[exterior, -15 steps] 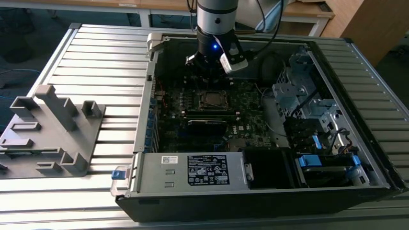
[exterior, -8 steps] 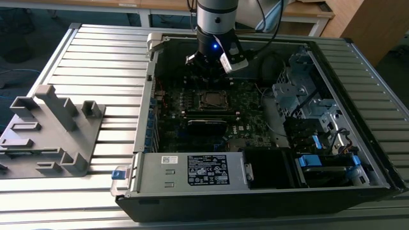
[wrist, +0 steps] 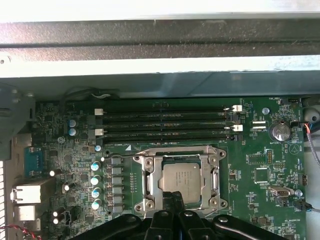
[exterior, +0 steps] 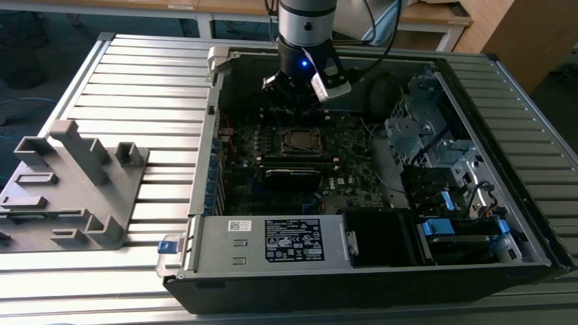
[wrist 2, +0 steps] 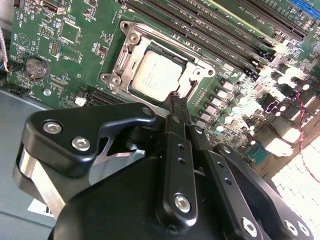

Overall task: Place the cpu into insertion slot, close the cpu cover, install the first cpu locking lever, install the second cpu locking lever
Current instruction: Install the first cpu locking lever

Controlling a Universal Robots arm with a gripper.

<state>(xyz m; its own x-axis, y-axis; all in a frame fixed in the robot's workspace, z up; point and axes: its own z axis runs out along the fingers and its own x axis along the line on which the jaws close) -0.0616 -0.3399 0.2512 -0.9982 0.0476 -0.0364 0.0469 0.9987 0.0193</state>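
Silver-grey arm (exterior: 305, 20), blue LED (exterior: 305, 65) at wrist, black tool (wrist 2: 178, 102) w/ silver screws (wrist 2: 182, 202), rounded matte links (wrist 2: 75, 135)

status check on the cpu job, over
Gripper shut, at socket edge. Cpu in insertion slot, cpu cover down. Nothing blocking.

Open room was left straight above the insertion slot (wrist: 150, 172), occupied by the pincer (wrist: 172, 196) with fingers pressed together. The slot was hemmed by memory slots (wrist: 165, 125) on one side and upright capacitors (wrist: 95, 185) on another; the case wall (exterior: 210, 135) and drive cage (exterior: 424, 122) bounded the motherboard (exterior: 357, 183).
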